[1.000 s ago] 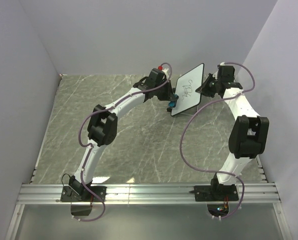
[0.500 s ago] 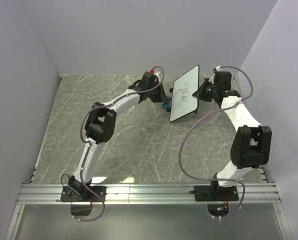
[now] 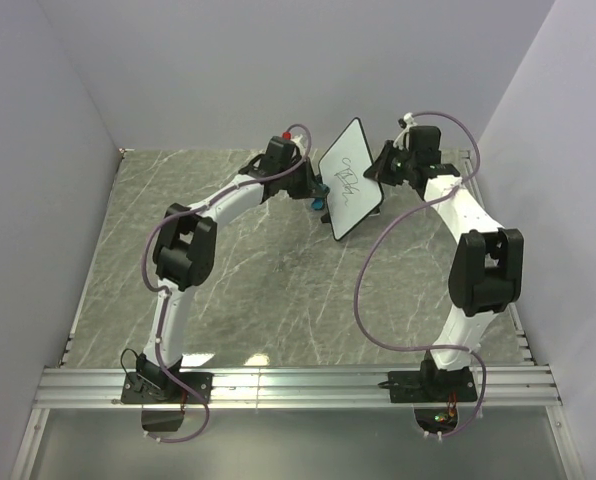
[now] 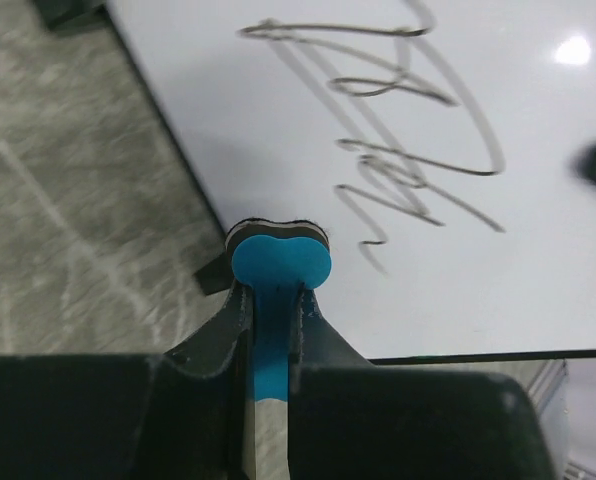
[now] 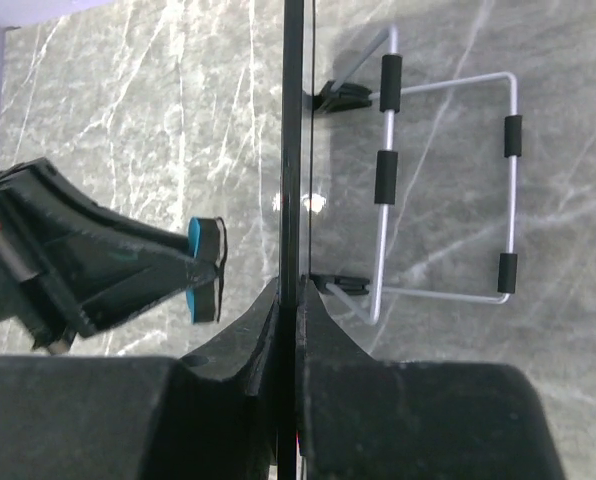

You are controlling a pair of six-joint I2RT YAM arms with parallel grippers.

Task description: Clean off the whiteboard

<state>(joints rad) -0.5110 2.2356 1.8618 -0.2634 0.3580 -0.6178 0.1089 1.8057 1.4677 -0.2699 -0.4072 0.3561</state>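
Note:
The whiteboard (image 3: 350, 180) stands tilted at the back middle of the table, with black scribbles (image 4: 398, 150) on its white face (image 4: 498, 250). My right gripper (image 3: 383, 165) is shut on its right edge. In the right wrist view the board is edge-on (image 5: 293, 150) between the fingers of my right gripper (image 5: 296, 300). My left gripper (image 3: 316, 192) is shut on a small blue eraser (image 4: 278, 262) with a black felt pad. The eraser (image 5: 206, 270) is held just off the board's face, near its lower left edge, below the scribbles.
A wire stand (image 5: 448, 190) with black sleeves folds out behind the board. The grey marble table (image 3: 228, 270) has white walls on three sides. An aluminium rail (image 3: 298, 385) holds both arm bases at the near edge.
Both grippers and the whiteboard have moved left across the back of the table. The board has turned more upright. The left gripper has kept the eraser close to the board's face.

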